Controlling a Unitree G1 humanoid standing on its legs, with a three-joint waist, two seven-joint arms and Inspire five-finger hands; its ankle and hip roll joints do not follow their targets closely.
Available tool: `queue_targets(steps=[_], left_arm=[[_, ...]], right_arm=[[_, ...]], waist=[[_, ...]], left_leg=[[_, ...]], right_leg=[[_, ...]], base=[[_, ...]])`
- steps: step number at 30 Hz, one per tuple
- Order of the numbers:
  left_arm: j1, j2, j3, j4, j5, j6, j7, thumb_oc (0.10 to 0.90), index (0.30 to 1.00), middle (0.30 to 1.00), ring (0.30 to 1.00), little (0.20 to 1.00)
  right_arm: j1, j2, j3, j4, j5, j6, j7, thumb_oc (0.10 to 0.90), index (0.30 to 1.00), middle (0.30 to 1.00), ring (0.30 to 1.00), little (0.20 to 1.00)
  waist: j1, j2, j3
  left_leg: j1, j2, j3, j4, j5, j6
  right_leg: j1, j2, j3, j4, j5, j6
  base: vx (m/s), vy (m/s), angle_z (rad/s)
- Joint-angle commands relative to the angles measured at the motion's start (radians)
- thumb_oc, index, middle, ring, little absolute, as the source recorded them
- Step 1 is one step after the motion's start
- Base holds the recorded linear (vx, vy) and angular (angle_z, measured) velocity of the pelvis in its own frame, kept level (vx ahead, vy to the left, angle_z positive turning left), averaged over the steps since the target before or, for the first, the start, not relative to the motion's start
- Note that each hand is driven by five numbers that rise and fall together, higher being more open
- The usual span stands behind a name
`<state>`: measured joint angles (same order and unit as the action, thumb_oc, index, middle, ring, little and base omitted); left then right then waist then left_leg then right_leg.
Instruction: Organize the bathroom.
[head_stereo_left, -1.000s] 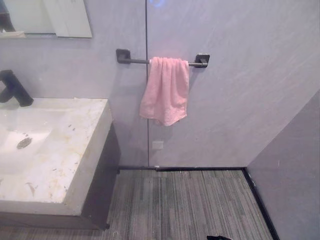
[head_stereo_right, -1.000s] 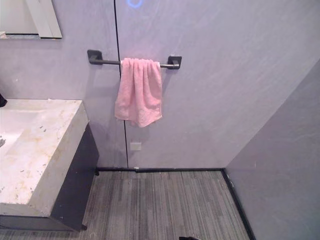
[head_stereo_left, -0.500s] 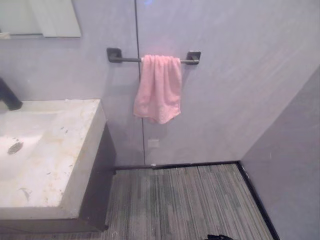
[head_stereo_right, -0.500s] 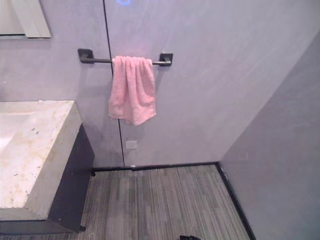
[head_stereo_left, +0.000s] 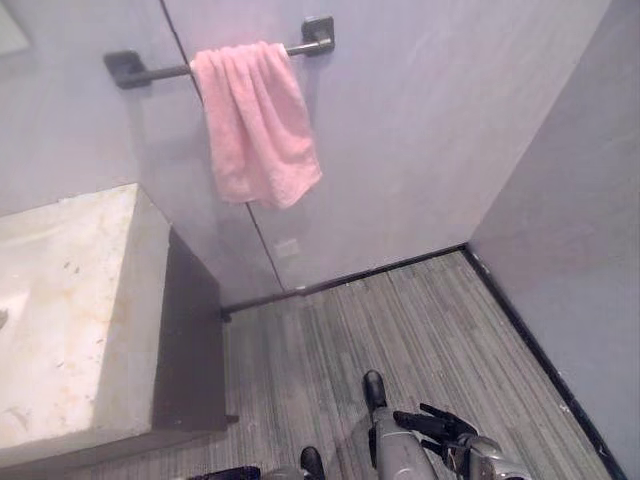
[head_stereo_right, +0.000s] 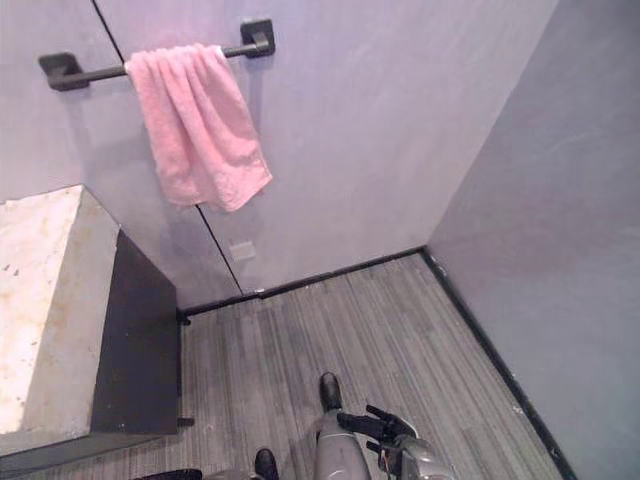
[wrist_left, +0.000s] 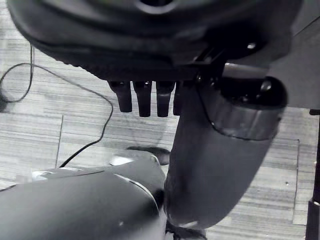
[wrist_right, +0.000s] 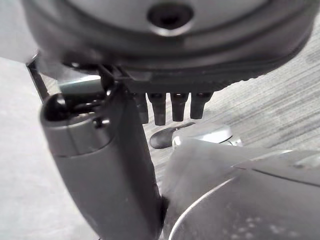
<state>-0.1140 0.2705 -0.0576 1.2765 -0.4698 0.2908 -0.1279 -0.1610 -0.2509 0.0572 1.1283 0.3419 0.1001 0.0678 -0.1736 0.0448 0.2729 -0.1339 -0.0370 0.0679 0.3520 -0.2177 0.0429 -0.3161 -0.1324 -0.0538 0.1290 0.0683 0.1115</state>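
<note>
- Where the frame ends at its lower edge, right of centre, the right hand (head_stereo_left: 438, 424) hangs low over the striped grey floor (head_stereo_left: 420, 320), its dark fingers spread out straight and loose, holding nothing.
- In its own wrist view the right hand (wrist_right: 170, 107) shows a row of straight fingertips with the thumb standing beside them, and floor and part of the robot's own grey body lie past them.
- In the left wrist view the left hand (wrist_left: 150, 97) also shows its fingers straight and relaxed in a row beside the thumb, empty, with floor beyond.
- At the left of the frame stands the sink counter (head_stereo_left: 70, 300), its pale stone top stained and speckled, over a dark cabinet (head_stereo_left: 190, 340) whose side faces the open floor.
- A black skirting strip (head_stereo_left: 350, 280) runs along the foot of the far wall and down the right-hand wall.
- A small pale plate (head_stereo_left: 288, 247) sits on the far wall, low down.
- In the upper left of the frame the pink towel (head_stereo_left: 255, 125) hangs draped over the dark towel bar (head_stereo_left: 150, 72) on the grey wall, bunched toward the bar's right end, well apart from both hands.
</note>
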Motion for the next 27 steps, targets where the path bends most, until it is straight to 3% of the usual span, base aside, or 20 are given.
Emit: queue_targets(steps=[1,4,10,11,13,14,15,16,19,21,23,27], left_arm=[[0.126,-0.033,-0.029,0.021,0.05,0.032,-0.039,0.8,0.9,0.9,0.9,0.9],[0.116,-0.036,-0.04,0.012,0.088,0.064,-0.06,0.8,0.9,0.9,0.9,0.9],[0.087,-0.03,-0.026,0.006,0.078,0.054,-0.066,0.8,0.9,0.9,0.9,0.9],[0.08,-0.026,-0.031,0.004,0.096,0.043,-0.064,0.8,0.9,0.9,0.9,0.9],[0.066,-0.019,-0.034,-0.006,0.155,0.034,-0.058,0.8,0.9,0.9,0.9,0.9],[0.058,-0.014,-0.041,-0.009,0.177,0.014,-0.056,0.8,0.9,0.9,0.9,0.9],[0.056,0.002,-0.055,-0.023,0.207,-0.028,-0.054,0.8,0.9,0.9,0.9,0.9],[0.055,0.008,-0.057,-0.029,0.222,-0.045,-0.056,0.8,0.9,0.9,0.9,0.9],[0.048,0.031,-0.071,-0.062,0.256,-0.088,-0.07,0.8,0.9,0.9,0.9,0.9],[0.044,0.056,-0.097,-0.098,0.265,-0.108,-0.072,0.8,0.9,0.9,0.9,0.9],[0.051,0.07,-0.104,-0.107,0.299,-0.119,-0.08,0.8,0.9,0.9,0.9,0.9],[0.055,0.087,-0.105,-0.115,0.328,-0.129,-0.089,0.8,0.9,0.9,0.9,0.9]], right_arm=[[0.145,-0.005,0.124,0.136,-0.089,0.063,0.015,0.8,0.9,0.9,0.9,0.9],[0.14,0.003,0.137,0.123,-0.086,0.034,-0.019,0.8,0.9,0.9,0.9,0.9],[0.156,0.006,0.149,0.091,-0.132,0.052,-0.062,0.8,0.9,0.9,0.9,0.9],[0.161,0.002,0.15,0.084,-0.118,0.058,-0.067,0.8,0.9,0.9,0.9,0.9],[0.165,-0.005,0.144,0.075,-0.089,0.068,-0.074,0.8,0.9,0.9,0.9,0.9],[0.16,-0.005,0.145,0.07,-0.071,0.075,-0.079,0.8,0.9,0.9,0.9,0.9],[0.151,-0.013,0.143,0.063,-0.059,0.084,-0.071,0.8,0.9,0.9,0.9,0.9],[0.149,-0.016,0.143,0.061,-0.064,0.085,-0.066,0.8,0.9,0.9,0.9,0.9],[0.148,-0.03,0.152,0.057,-0.07,0.082,-0.049,0.8,0.9,0.9,0.9,0.9],[0.15,-0.041,0.167,0.043,-0.051,0.084,-0.049,0.8,0.9,0.9,0.9,0.9],[0.159,-0.043,0.166,0.041,-0.049,0.088,-0.039,0.8,0.9,0.9,0.9,0.9],[0.178,-0.027,0.164,0.056,-0.06,0.086,-0.051,0.8,0.9,0.9,0.9,0.9]], waist=[[-0.017,-0.01,-0.004],[-0.035,0.006,-0.018],[-0.038,0.012,-0.098],[-0.048,0.015,-0.109],[-0.054,0.007,-0.117],[-0.042,-0.012,-0.122],[-0.022,-0.022,-0.115],[-0.017,-0.023,-0.114],[0.0,-0.015,-0.091],[0.03,-0.007,-0.074],[0.032,-0.001,-0.07],[0.034,0.012,-0.071]], left_leg=[[0.094,-0.005,0.081,0.066,-0.092,0.025],[0.13,0.045,0.099,0.013,-0.045,0.006],[0.16,0.138,0.091,-0.015,0.212,-0.063],[0.177,0.164,0.113,0.0,0.223,-0.072],[0.158,0.17,0.137,0.035,0.218,-0.068],[0.111,0.123,0.126,0.003,0.179,-0.035],[0.066,0.071,0.123,-0.1,0.156,-0.034],[0.049,0.065,0.127,-0.136,0.166,-0.041],[-0.015,0.087,0.096,-0.322,0.276,-0.083],[-0.104,0.155,-0.015,-0.439,0.36,-0.122],[-0.123,0.191,-0.021,-0.439,0.374,-0.133],[-0.079,0.178,0.015,-0.438,0.37,-0.126]], right_leg=[[-0.059,-0.02,0.041,0.081,0.044,0.04],[-0.061,0.004,0.051,0.128,0.009,0.028],[0.069,0.061,-0.019,0.027,-0.039,-0.036],[0.101,0.075,-0.039,0.016,-0.061,-0.045],[0.147,0.088,-0.063,-0.012,-0.07,-0.062],[0.167,0.082,-0.064,-0.029,-0.059,-0.058],[0.212,0.096,-0.065,-0.05,-0.064,-0.041],[0.222,0.102,-0.064,-0.058,-0.065,-0.038],[0.279,0.138,-0.052,-0.076,-0.088,-0.035],[0.314,0.16,-0.054,-0.069,-0.129,-0.041],[0.341,0.157,-0.078,-0.059,-0.162,-0.045],[0.367,0.147,-0.092,-0.044,-0.186,-0.044]], base=[[0.27,-0.265,0.5],[0.46,-0.434,0.43],[0.32,-0.396,0.51],[0.24,-0.359,0.5],[0.15,-0.301,0.61],[0.11,-0.25,0.95],[0.13,-0.262,1.01],[0.19,-0.229,0.61],[0.14,-0.13,0.13],[0.25,-0.198,-0.06],[0.27,-0.158,-0.36],[0.18,-0.043,-0.59]])
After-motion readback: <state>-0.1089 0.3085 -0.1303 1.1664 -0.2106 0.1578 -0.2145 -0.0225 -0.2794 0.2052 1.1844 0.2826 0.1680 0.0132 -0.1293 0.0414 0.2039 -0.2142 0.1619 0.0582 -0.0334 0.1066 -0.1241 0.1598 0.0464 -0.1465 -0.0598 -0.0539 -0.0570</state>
